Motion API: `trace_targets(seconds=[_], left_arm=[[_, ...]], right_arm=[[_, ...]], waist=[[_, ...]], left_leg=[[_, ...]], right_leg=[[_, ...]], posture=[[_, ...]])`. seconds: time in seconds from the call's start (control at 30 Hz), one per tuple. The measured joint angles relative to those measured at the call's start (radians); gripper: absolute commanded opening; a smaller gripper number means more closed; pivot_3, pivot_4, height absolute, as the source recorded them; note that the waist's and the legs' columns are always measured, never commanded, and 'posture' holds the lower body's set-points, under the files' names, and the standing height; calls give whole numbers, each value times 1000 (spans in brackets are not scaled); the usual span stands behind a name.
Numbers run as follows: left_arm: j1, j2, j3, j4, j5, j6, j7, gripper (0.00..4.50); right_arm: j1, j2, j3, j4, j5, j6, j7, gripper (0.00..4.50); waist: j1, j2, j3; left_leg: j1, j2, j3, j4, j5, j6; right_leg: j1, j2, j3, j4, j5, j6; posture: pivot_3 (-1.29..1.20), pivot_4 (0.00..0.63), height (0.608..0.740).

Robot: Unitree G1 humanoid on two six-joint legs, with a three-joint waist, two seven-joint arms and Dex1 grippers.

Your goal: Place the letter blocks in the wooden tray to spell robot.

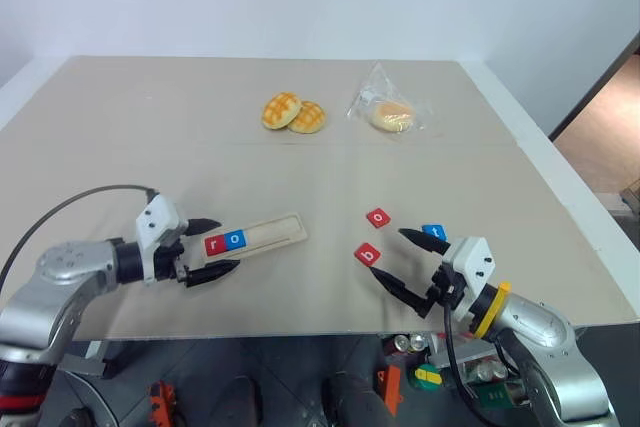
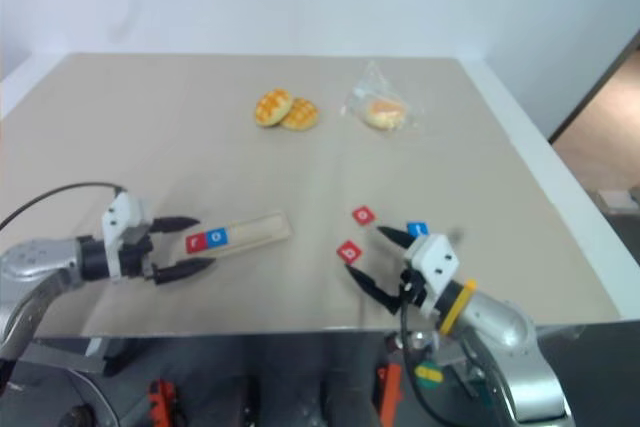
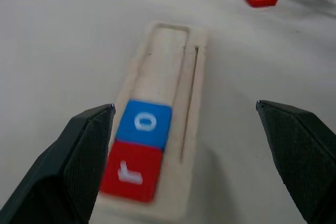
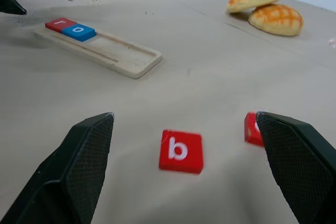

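Table: beige top, carries everything here.
Wooden tray: lies slanted on the near-left part of the table. Two slots filled at its left end, three bare toward the right end.
Left gripper: released, jaws wide, straddling the tray's filled end w/o touching either tile as far as I can tell. Holds nothing.
Right gripper: released too, jaws spread, low over the table near the loose tiles, aimed toward the b. Holds nothing.
Buns: two waffle-marked ones touching each other at the far centre, well apart from the work (not part of the job).
Bagged bun: in clear wrap, just right of the pair.
Red r block: first slot, leftmost.
Blue o block: second slot, touching the r.
Red b block: flat on the table, between the right gripper's fingers in the right wrist view, not yet gripped.
Red block: loose, just beyond the b; letter too small to read, prob. the second o.
Blue block: loose, beside the right gripper's upper finger; prob. the t.
Step in hand: "ro" done, b is next (third slot).
Next move needs: right gripper to drop onto the b, pinch its edges, carry it left to the tray and seat it flush against the blue o, letter upright.
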Motion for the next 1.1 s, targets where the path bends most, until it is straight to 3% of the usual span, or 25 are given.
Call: trace_targets(seconds=[0.17,0.7,0.83,0.93,0.97,1.1], left_arm=[[-146,-13,-81,169,91,-62,-75,4500],[-257,-78,-196,398,242,-226,-157,4500],[-298,-99,-203,469,261,-261,-157,4500],[-331,-123,-215,546,277,-297,-166,4500],[-338,-123,-220,559,279,-301,-173,4081],[-346,-122,-230,579,297,-329,-211,3203]], right_arm=[[-33,2,22,41,-22,-27,6,4472],[-43,34,63,39,-29,-36,-5,4472],[-69,29,67,26,22,-20,32,4472],[-111,-11,95,2,70,7,115,4472],[-119,-18,107,1,81,20,135,4500],[-142,-36,111,2,93,42,169,4500]], waist=[[1,0,0],[0,0,0],[0,0,0],[0,0,0],[0,0,-1],[0,1,-2]], left_leg=[[-1,1,-3,-2,-2,1],[2,0,-3,4,-1,1],[5,0,-3,5,0,2],[17,0,-3,4,0,2],[18,0,-3,4,1,3],[19,0,-1,4,1,3]], right_leg=[[-1,4,0,4,-3,4],[-1,4,1,15,-4,0],[1,4,2,15,-3,0],[13,3,2,15,-4,-1],[13,3,2,15,-4,-2],[13,2,3,15,-4,-3]], posture=[[0,150,740],[0,150,740],[0,150,740],[0,150,740],[0,150,740],[0,150,740]])
